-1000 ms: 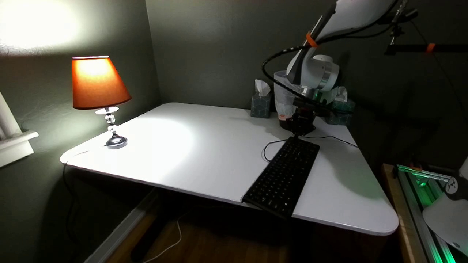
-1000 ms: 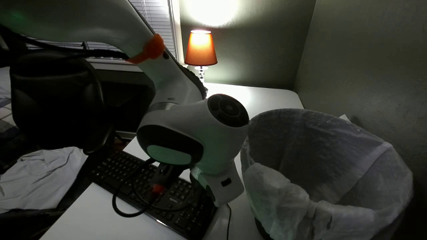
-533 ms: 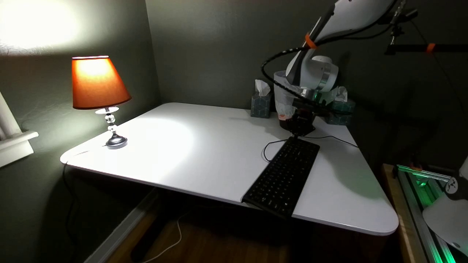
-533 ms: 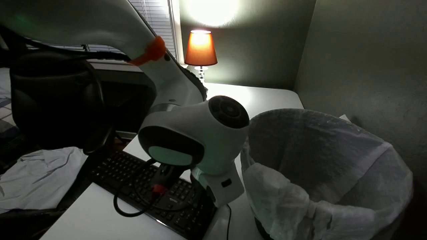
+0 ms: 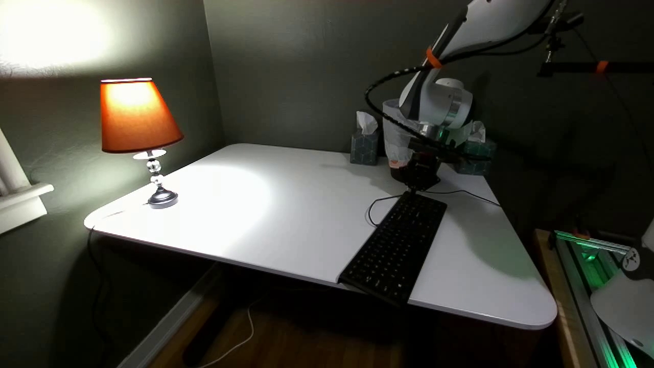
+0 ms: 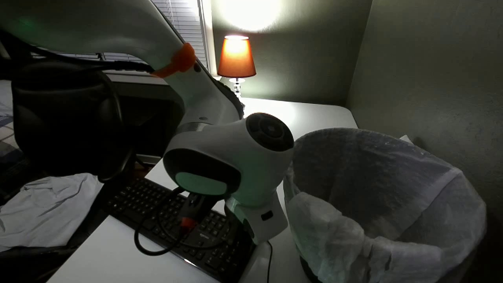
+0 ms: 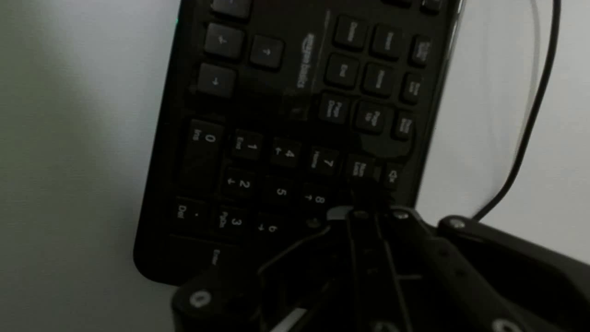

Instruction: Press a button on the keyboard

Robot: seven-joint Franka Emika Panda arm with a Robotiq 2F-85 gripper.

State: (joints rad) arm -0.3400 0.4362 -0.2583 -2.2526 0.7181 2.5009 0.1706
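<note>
Black keyboard [image 7: 272, 110], number pad [image 7: 279, 190] beneath the fingers [image 7: 368, 230] — pressed together, contact unclear

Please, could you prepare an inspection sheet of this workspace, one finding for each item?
Surface: white desk with rounded corners, unevenly lit.
Job's things: long, flat, black keyboard; one end overhangs the desk edge.
Clutter: lit orange-shaded lamp; two grey patterned tissue boxes; white-lined round bin.
Gripper: black, apparently shut, over the number-pad keys; contact unclear.
Cables: thin black cable on desk; thick black cable looping near gripper; white cord on floor.
Surroundings: dark grey-green walls, black chair, white cloth.
</note>
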